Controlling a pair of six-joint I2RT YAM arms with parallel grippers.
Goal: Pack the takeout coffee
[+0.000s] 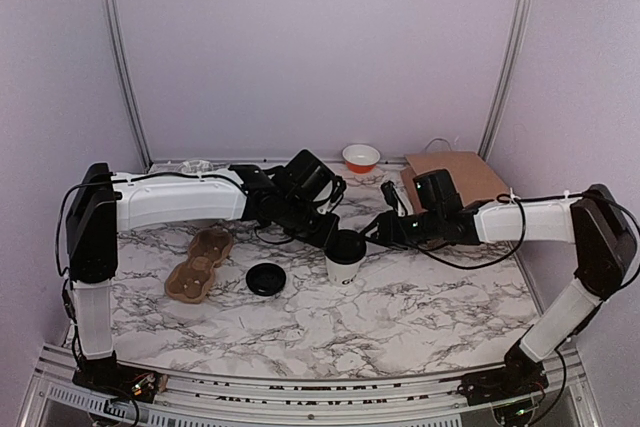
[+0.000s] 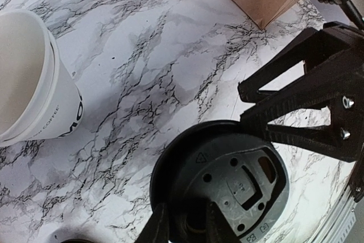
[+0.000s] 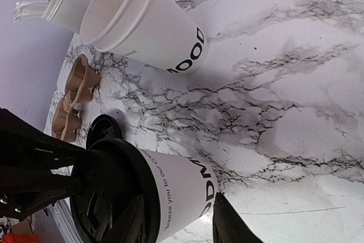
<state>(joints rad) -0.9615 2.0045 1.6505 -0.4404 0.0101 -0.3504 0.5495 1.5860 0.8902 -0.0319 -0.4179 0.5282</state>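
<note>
**White paper cup with black lettering and round black plastic lid (image 1: 345, 267) at mid-table**

It is stood upright on the marbled white tabletop (image 1: 400, 317). Its lid's top is touched by the left gripper (image 2: 187, 229). Beside it is the right gripper (image 3: 179, 226); whether contact is made cannot be told.

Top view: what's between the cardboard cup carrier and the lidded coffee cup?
A loose black lid lies flat between the cardboard cup carrier and the lidded coffee cup; the top view shows it.
</note>
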